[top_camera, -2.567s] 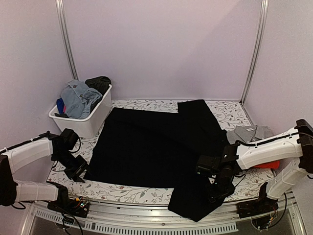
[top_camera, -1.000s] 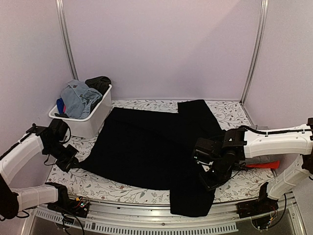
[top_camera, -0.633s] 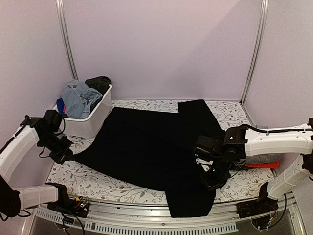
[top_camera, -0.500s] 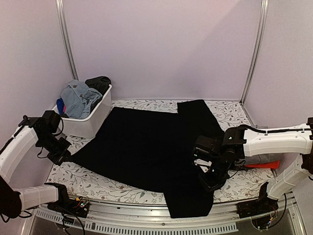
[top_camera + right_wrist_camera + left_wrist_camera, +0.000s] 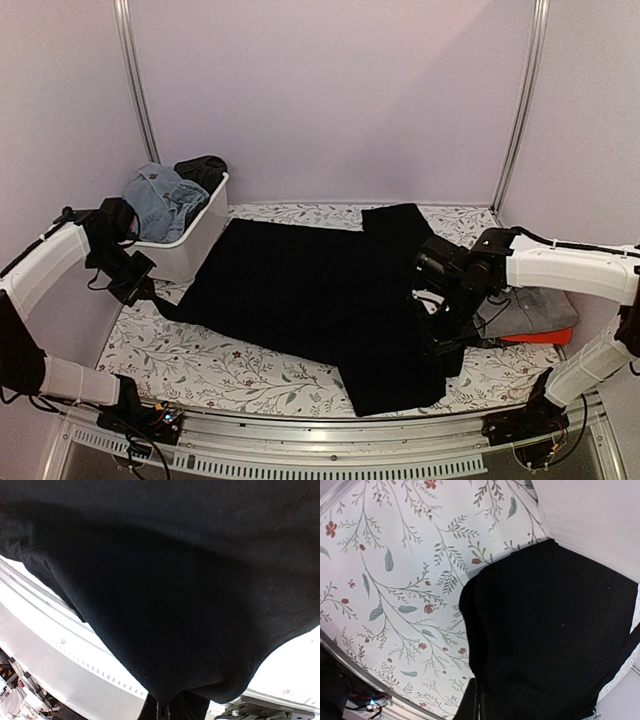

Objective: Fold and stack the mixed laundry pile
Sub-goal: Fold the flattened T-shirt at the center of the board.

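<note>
A large black garment (image 5: 320,300) from the mixed laundry pile lies spread over the floral table (image 5: 220,370). My left gripper (image 5: 148,292) is shut on its left corner, held just above the table beside the tub. In the left wrist view the black garment (image 5: 545,640) runs down into the closed fingers (image 5: 471,706). My right gripper (image 5: 441,350) is shut on the garment's right edge, which is lifted. That black garment (image 5: 175,580) fills the right wrist view and bunches at the closed right gripper (image 5: 175,709). More of the pile, with blue denim (image 5: 160,200), sits in the tub.
A white plastic tub (image 5: 190,250) stands at the back left, right behind my left gripper. A folded grey shirt (image 5: 530,305) lies on a red piece (image 5: 548,337) at the right edge. The table's metal front rail (image 5: 300,445) runs along the near side.
Both arms have drawn the black garment away from the front edge. The left gripper rose and moved back towards the tub with the corner. The right gripper rose and moved back.
</note>
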Robot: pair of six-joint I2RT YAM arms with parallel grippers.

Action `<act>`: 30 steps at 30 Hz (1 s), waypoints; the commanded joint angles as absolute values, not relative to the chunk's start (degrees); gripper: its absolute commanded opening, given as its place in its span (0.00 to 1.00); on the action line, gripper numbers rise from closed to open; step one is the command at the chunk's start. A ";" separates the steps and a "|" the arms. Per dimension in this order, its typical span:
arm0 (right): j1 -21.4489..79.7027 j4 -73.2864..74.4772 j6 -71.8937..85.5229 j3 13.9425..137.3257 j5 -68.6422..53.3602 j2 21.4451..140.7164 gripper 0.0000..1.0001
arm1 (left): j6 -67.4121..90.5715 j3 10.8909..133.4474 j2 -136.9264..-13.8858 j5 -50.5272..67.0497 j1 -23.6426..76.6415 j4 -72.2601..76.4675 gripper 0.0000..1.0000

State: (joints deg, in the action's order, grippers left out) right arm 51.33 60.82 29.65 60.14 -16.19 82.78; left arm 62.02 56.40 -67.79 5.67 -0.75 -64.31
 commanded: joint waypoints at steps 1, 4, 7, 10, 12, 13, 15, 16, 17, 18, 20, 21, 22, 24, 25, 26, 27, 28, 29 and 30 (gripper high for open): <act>46.60 62.03 25.02 62.75 -17.11 82.85 0.00 | 60.95 60.72 -73.39 6.01 2.82 -58.58 0.00; 42.92 61.42 22.75 64.64 -18.36 84.34 0.00 | 60.85 63.52 -77.08 3.19 5.01 -57.67 0.00; 39.25 61.37 20.83 66.67 -18.85 86.53 0.00 | 60.74 65.89 -80.38 1.24 6.13 -56.55 0.00; 36.62 61.71 18.97 68.83 -19.37 89.25 0.00 | 60.97 67.64 -83.74 0.54 7.18 -55.60 0.00; 34.86 61.85 18.14 69.83 -19.98 90.92 0.00 | 61.32 68.58 -85.66 0.20 8.02 -55.07 0.00; 34.09 62.09 17.79 69.97 -20.16 91.92 0.00 | 61.45 68.98 -86.52 0.18 8.34 -54.96 0.00; 32.79 62.50 17.16 69.90 -20.32 93.20 0.00 | 61.88 69.48 -88.01 0.15 8.79 -54.26 0.00; 32.07 62.56 16.75 69.71 -20.23 93.81 0.00 | 61.94 69.94 -88.59 -1.32 8.98 -53.90 0.00; 31.33 62.64 16.56 69.62 -20.45 94.07 0.00 | 61.88 70.34 -89.34 -1.92 9.28 -53.66 0.00; 30.49 62.48 16.38 69.58 -20.56 94.40 0.00 | 61.95 70.78 -90.03 -2.38 9.55 -53.55 0.00; 29.18 62.23 16.06 69.87 -20.63 95.06 0.00 | 61.91 71.18 -91.23 -3.31 10.12 -53.08 0.00; 28.77 62.06 15.94 70.10 -20.76 95.44 0.00 | 61.81 71.20 -91.64 -3.56 10.31 -52.63 0.00; 28.67 61.87 15.85 70.47 -20.95 95.84 0.00 | 61.79 71.15 -91.94 -3.60 10.37 -52.03 0.00; 28.65 61.36 15.49 71.08 -21.20 96.97 0.00 | 61.66 71.18 -92.90 -3.64 10.65 -51.39 0.00; 28.65 61.13 15.47 71.18 -21.23 97.45 0.01 | 61.43 71.26 -93.43 -3.64 10.77 -51.18 0.00; 28.61 60.99 15.67 71.21 -21.45 97.93 0.07 | 60.91 71.32 -93.91 -3.40 10.81 -50.87 0.00; 28.58 61.03 15.80 71.47 -21.38 98.52 0.17 | 60.34 71.47 -94.33 -3.27 10.77 -50.73 0.02; 28.61 61.20 15.95 71.95 -21.06 98.89 0.31 | 59.74 71.76 -94.51 -3.23 10.78 -50.72 0.11; 28.58 61.34 16.18 72.35 -20.54 98.88 0.41 | 59.11 72.11 -94.36 -3.68 10.82 -50.71 0.24; 28.57 61.46 16.77 73.14 -19.96 98.27 0.47 | 58.40 72.54 -93.82 -4.37 10.88 -50.70 0.38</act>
State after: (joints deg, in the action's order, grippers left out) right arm 28.80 61.41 16.56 70.30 -20.56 97.97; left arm 60.53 71.00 -92.95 -3.44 10.44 -51.53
